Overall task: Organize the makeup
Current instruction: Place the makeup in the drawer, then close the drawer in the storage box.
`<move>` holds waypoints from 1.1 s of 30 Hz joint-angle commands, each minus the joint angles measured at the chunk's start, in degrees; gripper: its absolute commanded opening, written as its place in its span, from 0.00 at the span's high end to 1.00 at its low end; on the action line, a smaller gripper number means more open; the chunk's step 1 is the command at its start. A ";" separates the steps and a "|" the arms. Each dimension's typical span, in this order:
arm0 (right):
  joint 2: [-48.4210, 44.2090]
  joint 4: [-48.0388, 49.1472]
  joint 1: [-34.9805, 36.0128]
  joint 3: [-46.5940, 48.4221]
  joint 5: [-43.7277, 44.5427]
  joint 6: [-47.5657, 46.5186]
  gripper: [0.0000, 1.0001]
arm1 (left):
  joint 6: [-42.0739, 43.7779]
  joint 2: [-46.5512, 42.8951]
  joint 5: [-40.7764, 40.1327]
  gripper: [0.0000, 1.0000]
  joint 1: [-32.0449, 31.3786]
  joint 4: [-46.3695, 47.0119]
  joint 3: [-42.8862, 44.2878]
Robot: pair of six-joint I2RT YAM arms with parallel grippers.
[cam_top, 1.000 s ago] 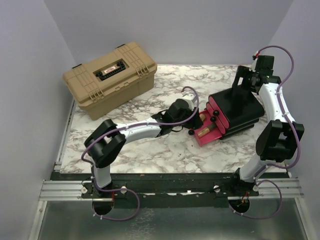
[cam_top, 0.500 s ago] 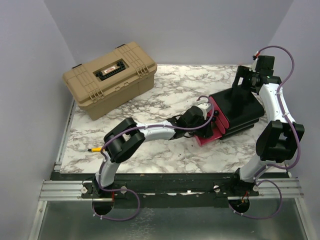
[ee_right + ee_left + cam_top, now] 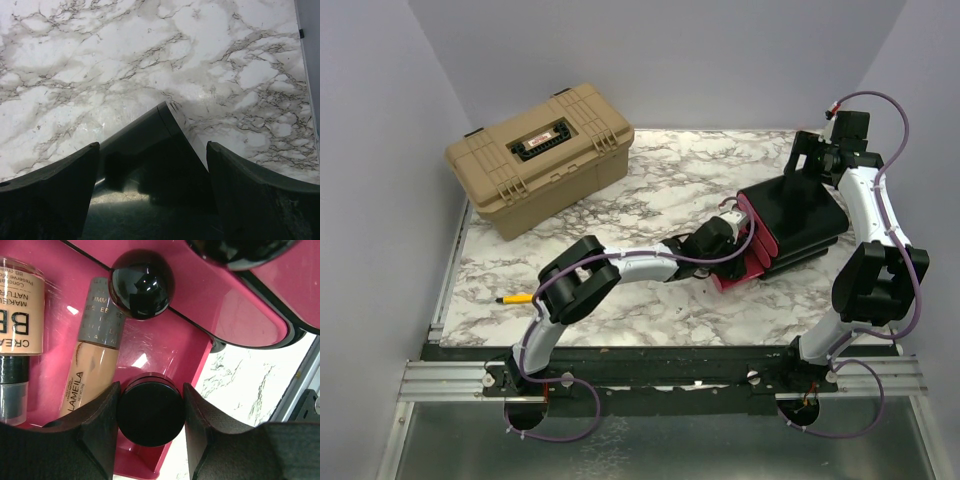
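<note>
Your left gripper [image 3: 150,390] has its matte black fingers [image 3: 95,430] pressed against both sides of the tiny black round jar [image 3: 149,416]. The smooth-lidded jar sits in a corner of the open, glossy pink drawer [image 3: 165,347]. Beside it lie a beige tube with a grey cap [image 3: 97,350] and a BB cream tube [image 3: 20,340], both flat. Your right gripper [image 3: 152,146] gapes wide, holding nothing, straddling a sharp corner of the black box [image 3: 798,213] above the veined marble table [image 3: 150,50].
</note>
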 commanded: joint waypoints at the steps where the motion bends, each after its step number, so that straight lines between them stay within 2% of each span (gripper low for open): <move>1: -2.27 -1.46 0.51 -0.07 -3.38 0.92 0.08 | 0.66 0.54 -2.69 0.59 -0.72 -1.15 1.41; 3: -2.32 -1.46 0.52 -0.19 -3.35 0.92 0.09 | 1.11 -0.01 -3.43 0.49 -0.99 -1.19 1.47; 7: -2.43 -1.30 0.50 -0.65 -3.07 0.92 0.09 | 1.82 -1.83 -4.06 0.43 -1.14 -1.33 1.39; 20: -2.47 -0.98 0.52 -0.84 -2.57 1.11 0.08 | 2.18 -7.39 -1.69 0.40 -1.09 -1.01 0.34; 24: -2.39 -0.95 0.54 -1.08 -2.96 1.58 0.08 | 3.25 -12.47 -3.32 0.41 -1.05 1.11 -4.75; 27: -2.04 -1.24 0.53 -0.99 -3.43 1.35 0.08 | 4.96 -16.28 -8.73 0.40 -0.31 1.33 -9.47; 33: -1.66 -1.68 0.57 -0.51 -4.41 1.05 0.08 | 1.98 -19.74 -10.27 0.41 2.78 4.56 -19.88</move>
